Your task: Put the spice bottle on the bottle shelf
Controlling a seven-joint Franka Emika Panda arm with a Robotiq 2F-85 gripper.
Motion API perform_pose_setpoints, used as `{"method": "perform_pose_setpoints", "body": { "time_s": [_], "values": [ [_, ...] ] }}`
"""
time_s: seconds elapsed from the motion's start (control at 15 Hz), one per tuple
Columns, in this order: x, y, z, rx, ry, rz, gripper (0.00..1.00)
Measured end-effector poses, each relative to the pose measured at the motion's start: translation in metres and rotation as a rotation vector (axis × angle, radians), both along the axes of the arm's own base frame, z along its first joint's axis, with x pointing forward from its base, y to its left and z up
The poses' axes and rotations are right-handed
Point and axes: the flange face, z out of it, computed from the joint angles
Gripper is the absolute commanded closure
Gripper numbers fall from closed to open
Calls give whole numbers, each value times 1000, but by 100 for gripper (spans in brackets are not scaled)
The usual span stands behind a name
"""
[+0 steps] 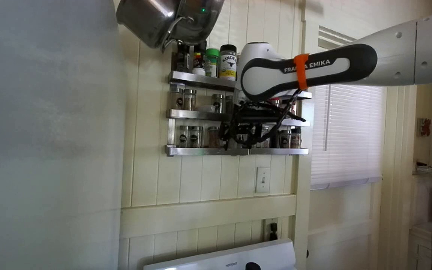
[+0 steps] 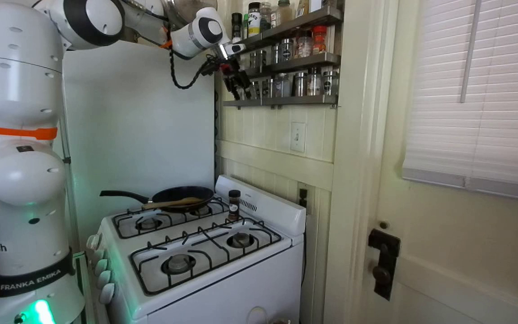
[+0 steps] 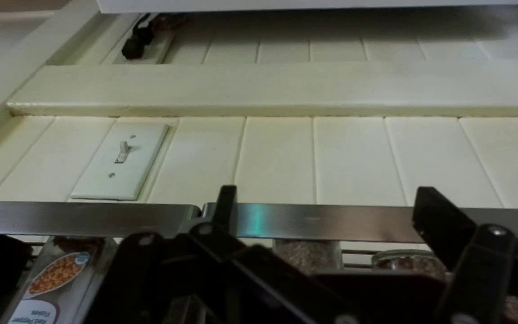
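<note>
Well below the gripper (image 3: 326, 200) spreads the stove (image 2: 241, 292), while the three-tiered shelf (image 2: 295, 64) is just beside it, lowest tier nearest. A pan (image 2: 182, 191) also sits far beneath, off to one side. The gripper itself is spread wide — in the wrist view its fingers (image 3: 227, 209) stand well apart, with the shelf's front edge showing through the gap — and it seems to have hold of nothing; whether a finger touches that edge I cannot tell. The bottle (image 2: 234, 206), judged to be the one meant since I see no other off the shelf, stands upright toward the back of the stove, almost straight under the gripper in an exterior view and well apart from it. That descent looks to decide the coming move: the bottle's long axis is vertical and the fingers point mainly down too, so the gripper would have a long way to go down, then likely either pinch the dark cap (image 2: 234, 193) from above or tilt so as to close across the body.
</note>
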Motion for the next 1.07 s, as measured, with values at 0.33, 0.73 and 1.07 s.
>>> {"method": "perform_pose_setpoints", "body": {
  "time_s": [0.33,0.73,1.07],
  "values": [
    [-5,0,11,4,6,-11,49],
    [-1,3,20,37,-65,4,96],
    [2,5,28,58,-129,20,100]
  ]
}}
